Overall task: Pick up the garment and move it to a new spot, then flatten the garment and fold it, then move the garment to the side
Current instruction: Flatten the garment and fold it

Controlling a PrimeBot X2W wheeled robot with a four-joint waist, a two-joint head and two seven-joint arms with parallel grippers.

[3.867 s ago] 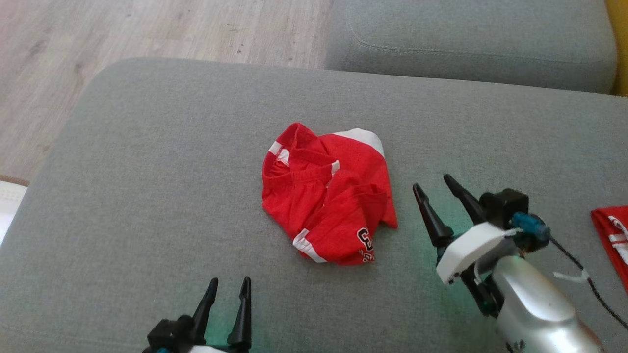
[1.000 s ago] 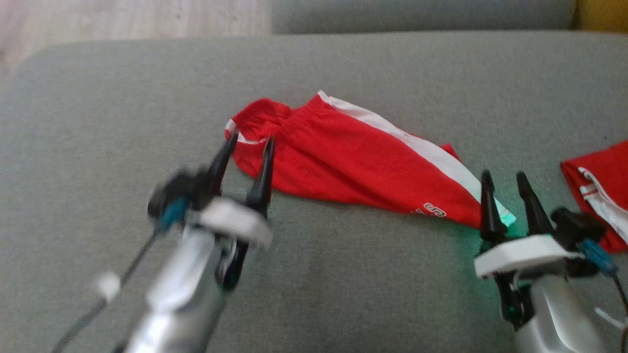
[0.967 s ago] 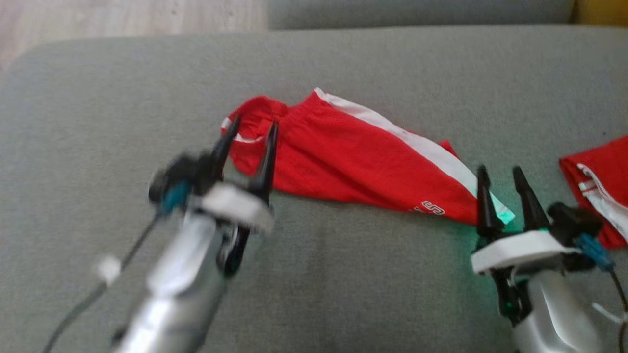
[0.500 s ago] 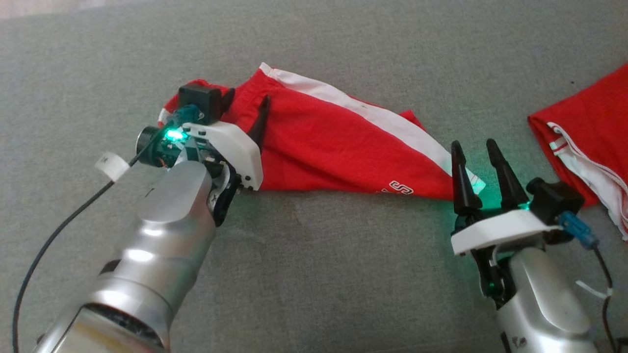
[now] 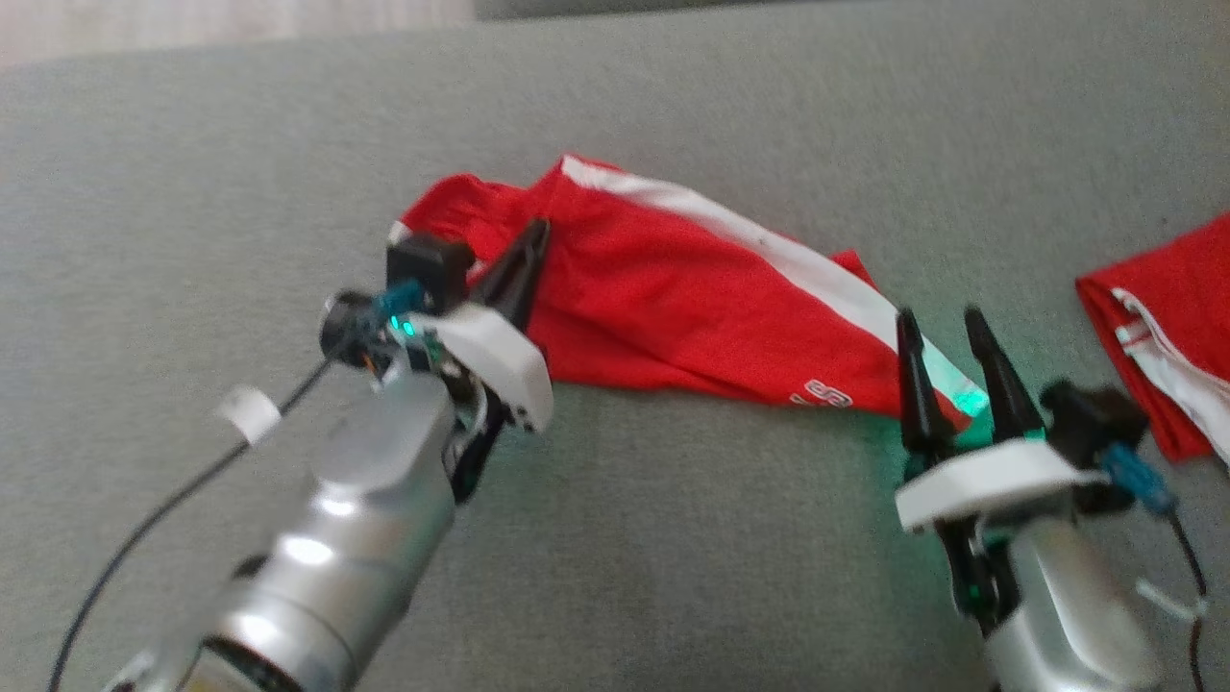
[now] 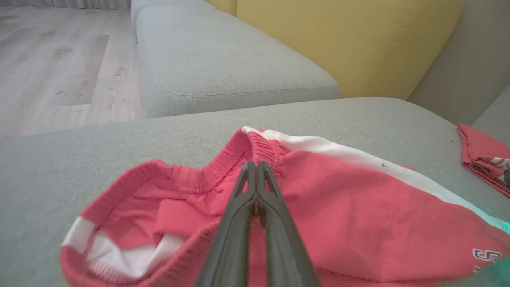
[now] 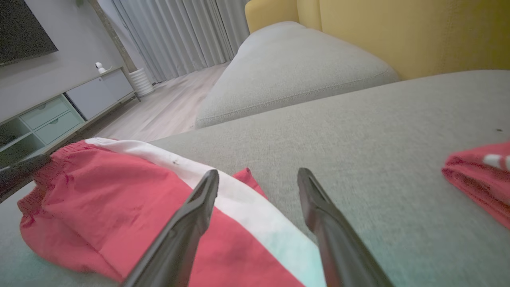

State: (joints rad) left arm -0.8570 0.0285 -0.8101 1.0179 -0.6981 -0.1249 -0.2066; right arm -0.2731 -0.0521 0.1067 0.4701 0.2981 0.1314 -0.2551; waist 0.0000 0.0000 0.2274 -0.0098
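The garment (image 5: 692, 288) is a pair of red shorts with a white side stripe, stretched out across the grey sofa cushion (image 5: 615, 538). My left gripper (image 5: 527, 252) is at its waistband end. In the left wrist view its fingers (image 6: 239, 207) are pressed together, with the waistband of the garment (image 6: 358, 207) at their tips. My right gripper (image 5: 947, 322) stands open at the leg hem. The right wrist view shows this gripper (image 7: 259, 179) with its fingers astride the white stripe of the garment (image 7: 99, 187), just above the fabric.
A second red garment (image 5: 1153, 317) lies at the cushion's right edge, close to my right gripper. Another grey cushion (image 6: 223, 67) and a yellow backrest (image 6: 342, 36) stand behind. Wooden floor (image 6: 51, 67) lies beyond the cushion's far left edge.
My left gripper's fingers, open over the waistband half a second ago, have shut on it. The head camera has shifted, so the whole picture sits differently. The right gripper stays open at the hem.
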